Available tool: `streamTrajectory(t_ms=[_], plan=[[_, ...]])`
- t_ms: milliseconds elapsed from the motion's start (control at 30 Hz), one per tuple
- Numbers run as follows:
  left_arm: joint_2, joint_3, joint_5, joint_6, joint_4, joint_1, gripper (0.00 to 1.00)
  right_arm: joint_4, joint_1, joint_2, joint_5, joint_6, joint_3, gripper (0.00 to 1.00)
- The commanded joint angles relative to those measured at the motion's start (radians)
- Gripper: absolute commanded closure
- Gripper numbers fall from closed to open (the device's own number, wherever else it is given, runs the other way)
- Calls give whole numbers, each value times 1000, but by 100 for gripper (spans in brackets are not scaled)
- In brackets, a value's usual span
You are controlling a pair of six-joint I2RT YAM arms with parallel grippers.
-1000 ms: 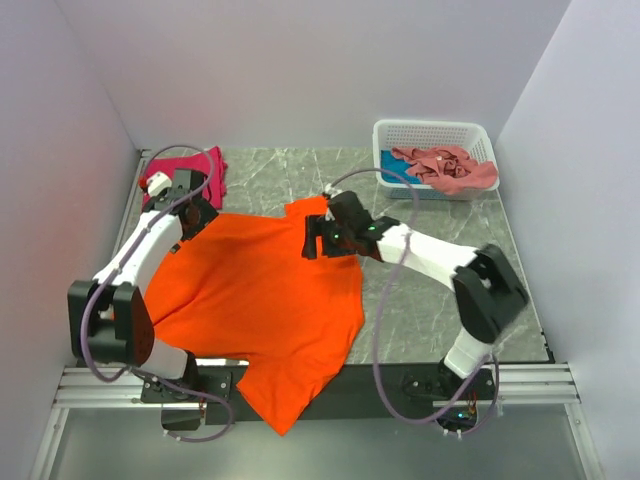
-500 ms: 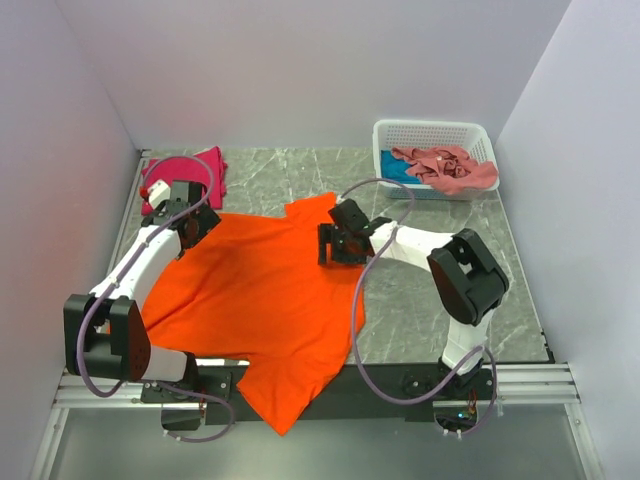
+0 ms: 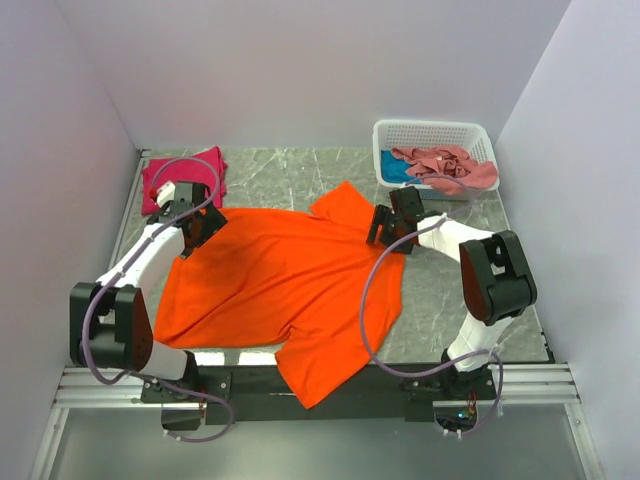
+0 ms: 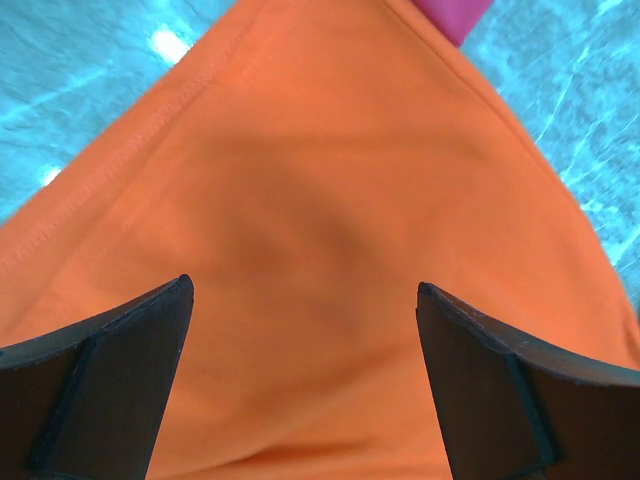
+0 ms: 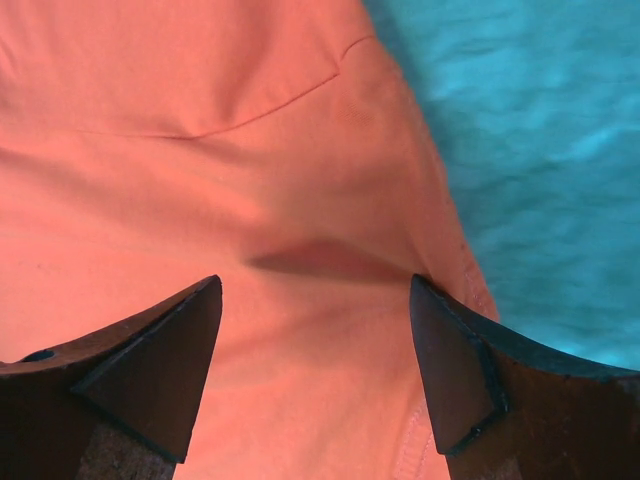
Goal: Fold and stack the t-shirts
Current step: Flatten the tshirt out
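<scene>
Hovering over the orange t-shirt [image 3: 280, 290], which lies spread on the marble table [image 3: 300, 175] with one end draped over the near edge, the left gripper [image 4: 302, 290] and right gripper [image 5: 315, 285] both show fingers wide apart, clamped on nothing. A clean fold likely calls for pinching both far corners at matching points and lifting evenly. A magenta-red t-shirt [image 3: 175, 172] lies far left; salmon-pink [image 3: 450, 165] and teal [image 3: 392, 165] ones sit in the white basket [image 3: 430, 130].

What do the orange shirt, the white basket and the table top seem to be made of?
Orange shirt: soft matte cloth, with creases and a stitched hem. Basket: probably white plastic, stiff lattice walls. Table top: grey veined stone look; real stone or print, cannot tell.
</scene>
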Motion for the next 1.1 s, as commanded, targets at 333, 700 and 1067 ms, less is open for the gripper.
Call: streamTrajectory(t_ms=[333,700,1067], plan=[[132,54,22,54,62,0,0,-208,83,-34,84,-161,258,17],[330,172,63,65,67,22,1,-308,157,418,151,-137,812,17],[431,217,94,50,47,25,1,-477,125,715,129,-19,1154,17]])
